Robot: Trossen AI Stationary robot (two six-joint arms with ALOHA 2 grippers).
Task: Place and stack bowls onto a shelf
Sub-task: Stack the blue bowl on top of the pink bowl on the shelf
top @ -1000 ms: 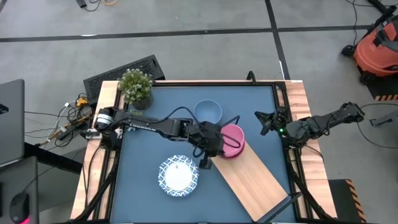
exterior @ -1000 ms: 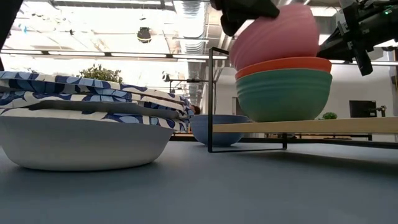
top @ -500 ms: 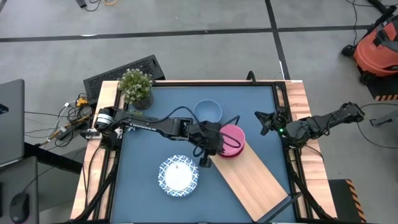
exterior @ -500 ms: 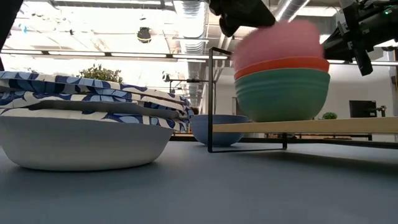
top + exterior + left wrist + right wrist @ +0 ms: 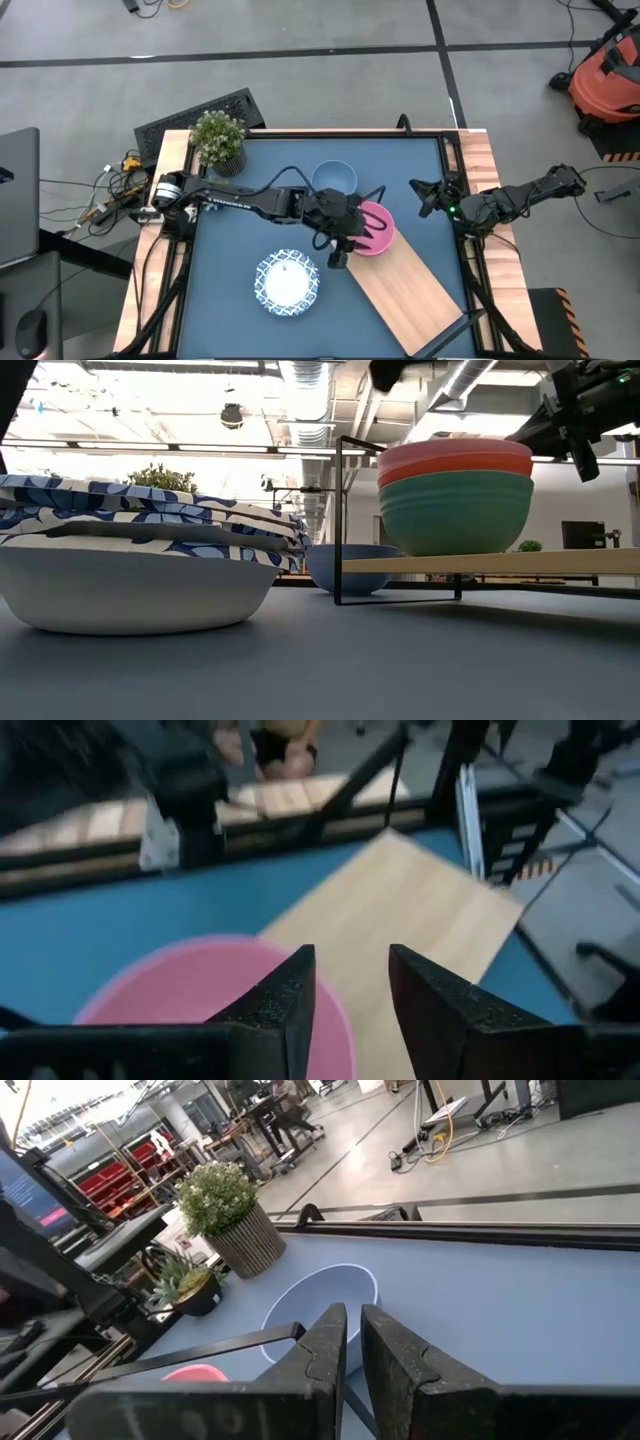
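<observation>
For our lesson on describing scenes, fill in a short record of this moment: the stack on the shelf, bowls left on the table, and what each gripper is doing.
Shelf stack: pink bowl on red bowl on green bowl, at the framed end of the shelf
On table: pale blue bowl, patterned bowls
Left gripper: above the pink bowl, fingers apart, holding nothing
Right gripper: waiting by the table's right edge, nearly shut, holding nothing
Plant: at the far left corner

Bright overhead ceiling lights [image 5: 300,385] flood my workspace evenly. My left wrist view is perhaps motion-blurred; shadows are soft.
</observation>
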